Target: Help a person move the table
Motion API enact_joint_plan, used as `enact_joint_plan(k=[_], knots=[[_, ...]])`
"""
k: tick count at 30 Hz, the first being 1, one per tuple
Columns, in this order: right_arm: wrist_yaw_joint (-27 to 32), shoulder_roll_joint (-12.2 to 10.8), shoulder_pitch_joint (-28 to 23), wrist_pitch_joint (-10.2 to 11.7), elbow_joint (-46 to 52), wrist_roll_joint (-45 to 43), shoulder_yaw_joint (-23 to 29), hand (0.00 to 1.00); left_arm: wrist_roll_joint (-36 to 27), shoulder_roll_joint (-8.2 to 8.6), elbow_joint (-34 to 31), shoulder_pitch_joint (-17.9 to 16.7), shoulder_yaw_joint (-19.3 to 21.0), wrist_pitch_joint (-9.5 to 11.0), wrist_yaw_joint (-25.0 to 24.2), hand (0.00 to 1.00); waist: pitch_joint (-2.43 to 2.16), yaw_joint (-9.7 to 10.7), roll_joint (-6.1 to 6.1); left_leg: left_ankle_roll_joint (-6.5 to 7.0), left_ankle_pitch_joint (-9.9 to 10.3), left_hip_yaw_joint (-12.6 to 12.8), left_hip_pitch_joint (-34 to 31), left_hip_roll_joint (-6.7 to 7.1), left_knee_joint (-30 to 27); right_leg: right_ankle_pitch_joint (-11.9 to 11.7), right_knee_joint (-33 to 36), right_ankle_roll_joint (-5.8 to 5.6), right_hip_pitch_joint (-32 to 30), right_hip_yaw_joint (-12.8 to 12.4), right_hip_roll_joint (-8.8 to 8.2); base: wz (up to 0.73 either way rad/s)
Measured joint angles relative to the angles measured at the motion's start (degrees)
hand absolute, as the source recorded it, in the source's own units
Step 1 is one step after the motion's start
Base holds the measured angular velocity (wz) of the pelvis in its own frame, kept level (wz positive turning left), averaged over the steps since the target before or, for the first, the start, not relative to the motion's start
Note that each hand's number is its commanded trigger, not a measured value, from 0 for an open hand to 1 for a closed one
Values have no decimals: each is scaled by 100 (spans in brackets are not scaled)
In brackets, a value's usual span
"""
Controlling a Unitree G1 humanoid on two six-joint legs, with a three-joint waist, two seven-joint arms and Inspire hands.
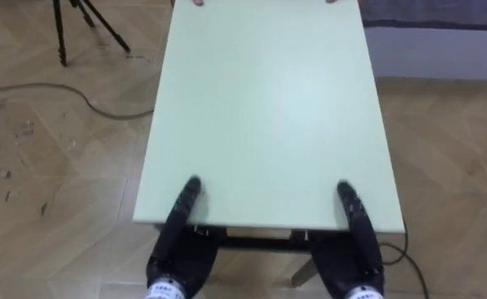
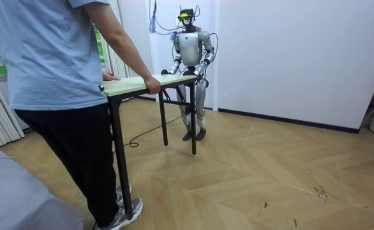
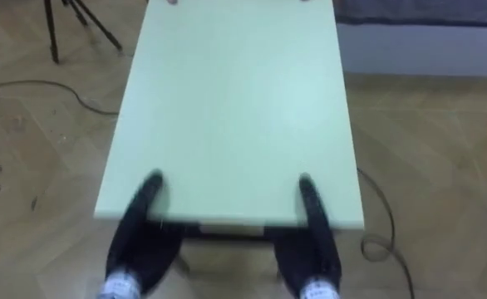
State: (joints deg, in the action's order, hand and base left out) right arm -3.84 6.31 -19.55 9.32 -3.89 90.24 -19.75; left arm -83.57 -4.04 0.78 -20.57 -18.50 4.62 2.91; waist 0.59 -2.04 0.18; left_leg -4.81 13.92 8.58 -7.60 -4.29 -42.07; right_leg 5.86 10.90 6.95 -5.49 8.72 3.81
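Across the middle of the frame lies the pale green rectangular table point(image 1: 268, 108) on dark legs, its near edge pinched by my left hand point(image 1: 185, 203) and right hand point(image 1: 353, 208), thumbs on top and the rest beneath, set wide apart to keep it level. At the room view's left a person in a blue shirt point(image 2: 53, 64) grips the far end, sharing the load.

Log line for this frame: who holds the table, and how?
table: held both ends | left hand: thumb over near edge | right hand: same | person: grips far end
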Motion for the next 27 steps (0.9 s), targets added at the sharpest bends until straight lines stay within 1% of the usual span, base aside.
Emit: enact_joint_plan(k=[1, 2, 3, 4, 5, 6, 7, 8, 9, 10, 11, 12, 13, 14, 15, 16, 17, 18, 19, 20, 21, 22, 23, 24, 25, 26, 27], knots=[[0, 12, 2, 10, 0, 7, -29, 100, -7, -6, 0, -10, 3, 1, -13, 100, -2, -4, 50, -5, 1, 21, 23, -303, -459, 45, 37, 66, 44, 76, 90, -6], [0, -12, 46, 10, 0, 21, -39, 100, -14, -61, 1, 35, 23, 3, -30, 100, 49, 59, 111, -22, -77, -95, 100, -787, -919, 86, 126, 128, -2, 216, 194, 36], [-7, -20, 72, 12, 10, 37, -28, 100, -14, -96, 1, 118, 9, 2, -31, 100, 53, 157, 106, -70, -245, -213, 152, -1053, -910, 106, 278, 150, -184, 289, 196, 46], [-8, -14, 98, 10, 19, 54, -18, 100, -16, -100, 2, 151, 11, 4, -31, 100, 52, 196, 107, -106, -327, -289, 195, -1127, -841, 106, 337, 150, -273, 294, 183, 26], [-9, 4, 174, -1, 20, 59, 19, 100, -24, -99, 6, 221, 12, 5, -31, 100, 62, 178, 133, -171, -383, -315, 380, -1201, -544, 105, 424, 148, -419, 298, 175, 0], [-8, 20, 266, -10, 20, 60, 47, 100, -50, -96, 17, 316, 7, 9, -31, 100, 98, 188, 225, -218, -412, -347, 546, -1229, -116, 103, 504, 138, -568, 367, 186, 0], [-9, 34, 353, 9, 37, 54, 93, 100, -47, -72, 33, 447, 2, 19, -31, 100, 138, 244, 331, -239, -326, -402, 619, -1199, 414, 94, 654, 111, -777, 471, 187, 9], [-9, 47, 383, 13, 37, 57, 100, 100, -45, -84, 38, 489, 12, 21, -31, 100, 136, 264, 346, -310, -157, -411, 678, -1191, 649, 86, 753, 98, -899, 483, 177, 17], [-9, 24, 433, 11, 50, 53, 101, 100, -39, -119, 37, 558, 50, 24, -63, 100, 132, 323, 344, -407, 67, -409, 780, -1109, 1132, 62, 942, 64, -1156, 510, 97, 17], [-17, 4, 448, 8, 85, 14, 123, 100, -44, -112, 36, 587, 70, 25, -97, 100, 119, 405, 366, -409, 223, -400, 829, -1010, 1572, 26, 1048, 13, -1379, 538, -15, 17], [-50, 6, 450, 6, 92, -13, 136, 100, -60, -106, 36, 593, 66, 26, -125, 100, 107, 437, 390, -393, 300, -387, 858, -972, 1775, 2, 1092, -22, -1488, 545, -70, 14], [-105, -11, 469, -2, 89, -12, 169, 100, -75, -108, 36, 606, 29, 38, -152, 100, 107, 474, 445, -358, 439, -335, 954, -896, 2227, -50, 1155, -82, -1661, 524, -146, 0], [-125, -9, 476, -35, 85, -11, 212, 100, -74, -109, 36, 621, 17, 38, -162, 100, 107, 461, 446, -339, 483, -255, 999, -853, 2451, -81, 1231, -111, -1770, 502, -200, 7], [-175, -29, 477, -104, 79, -12, 334, 100, -70, -111, 44, 693, -32, 44, -161, 100, 106, 485, 443, -305, 529, -151, 1064, -721, 2857, -148, 1371, -191, -1980, 430, -321, 15], [-208, -32, 456, -131, 74, -8, 428, 100, -69, -94, 159, 823, -109, 58, -160, 100, 107, 492, 442, -279, 542, -32, 1101, -576, 3095, -243, 1404, -300, -2087, 351, -445, 18], [-208, -20, 413, -183, 21, -16, 510, 100, -82, -88, 324, 919, -168, 78, -164, 100, 97, 506, 416, -175, 562, 57, 1094, -430, 3132, -375, 1360, -392, -2097, 318, -548, 11], [-208, -36, 379, -194, -9, -29, 528, 100, -90, -89, 401, 931, -180, 79, -178, 100, 82, 494, 390, -122, 554, 71, 1092, -348, 3116, -451, 1339, -428, -2093, 291, -590, -6], [-208, -41, 292, -252, -34, -25, 564, 100, -142, -93, 504, 897, -191, 78, -223, 100, 64, 490, 362, -29, 537, 78, 1096, -220, 3045, -660, 1183, -486, -2004, 263, -671, -11], [-208, -42, 238, -300, -33, -25, 572, 100, -151, -101, 514, 850, -199, 77, -234, 100, 60, 502, 357, 8, 539, 84, 1092, -169, 3031, -748, 1100, -510, -1953, 239, -711, -10], [-208, -53, 157, -363, -33, -27, 580, 100, -150, -104, 518, 758, -200, 72, -245, 100, 42, 525, 313, 139, 531, 101, 1069, -34, 2976, -909, 1036, -578, -1929, 202, -822, 0], [-207, -49, 104, -418, -34, -27, 605, 100, -143, -95, 528, 712, -204, 59, -248, 100, 41, 572, 255, 277, 516, 134, 999, 113, 2888, -1097, 970, -654, -1931, 110, -945, 0], [-206, -45, 89, -441, -34, -29, 618, 100, -142, -89, 528, 693, -204, 53, -248, 100, 42, 597, 207, 329, 499, 209, 957, 185, 2840, -1219, 908, -715, -1935, 32, -999, 0], [-199, -37, 65, -499, -34, -34, 637, 100, -146, -86, 527, 647, -207, 48, -250, 100, 12, 678, 151, 456, 447, 358, 823, 300, 2763, -1541, 658, -841, -1932, -57, -1084, 14], [-195, -38, 72, -524, -33, -38, 655, 100, -137, -84, 527, 669, -212, 38, -254, 100, 12, 729, 126, 598, 385, 571, 611, 309, 2666, -1838, 479, -950, -1928, -67, -1197, 31], [-196, -51, 50, -522, -33, -33, 669, 100, -130, -82, 540, 696, -220, 17, -251, 100, 18, 778, 121, 655, 356, 757, 532, 292, 2619, -1723, 670, -956, -1949, -37, -1256, 66], [-196, -78, -71, -515, -24, -12, 708, 100, -66, -82, 607, 738, -248, -60, -238, 100, 20, 829, 115, 717, 269, 1183, 520, 236, 2601, -998, 1670, -943, -1978, 91, -1349, 80], [-199, -127, -259, -496, 64, 23, 758, 100, -2, -92, 608, 744, -292, -131, -219, 100, 17, 836, 89, 774, 222, 1428, 537, 235, 2602, -262, 2791, -849, -1914, 168, -1469, 75]])
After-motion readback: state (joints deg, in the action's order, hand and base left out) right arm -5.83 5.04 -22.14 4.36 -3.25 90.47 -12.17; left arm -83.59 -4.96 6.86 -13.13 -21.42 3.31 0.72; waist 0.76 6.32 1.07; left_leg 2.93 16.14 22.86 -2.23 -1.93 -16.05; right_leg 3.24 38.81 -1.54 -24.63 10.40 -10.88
